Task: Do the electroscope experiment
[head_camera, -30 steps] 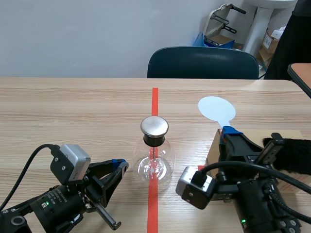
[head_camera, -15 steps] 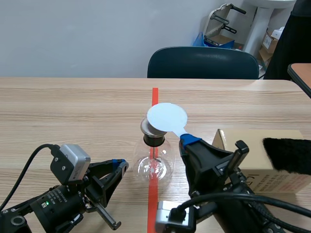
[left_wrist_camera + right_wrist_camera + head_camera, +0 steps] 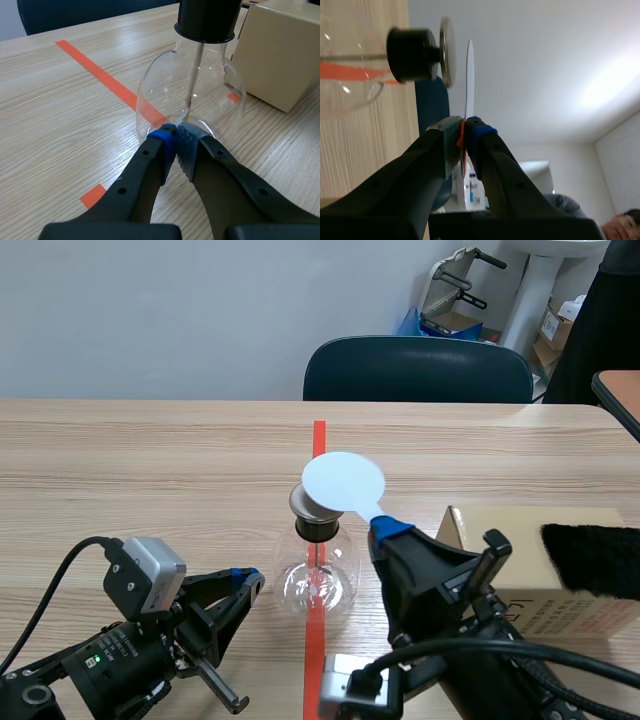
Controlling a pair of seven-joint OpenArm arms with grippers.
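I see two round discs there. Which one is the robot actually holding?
The thin white paddle disc, pinched by its stem in the right gripper; the silvery metal disc just caps the glass flask, ungripped.

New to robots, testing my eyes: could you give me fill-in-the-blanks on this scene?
1. The right hand holds a thin white round paddle ____ the shiny metal cap.
2. The left hand is ____, holding nothing.
3. The cap tops a round clear glass flask with a ____ stopper.
Missing words: above; shut; black.
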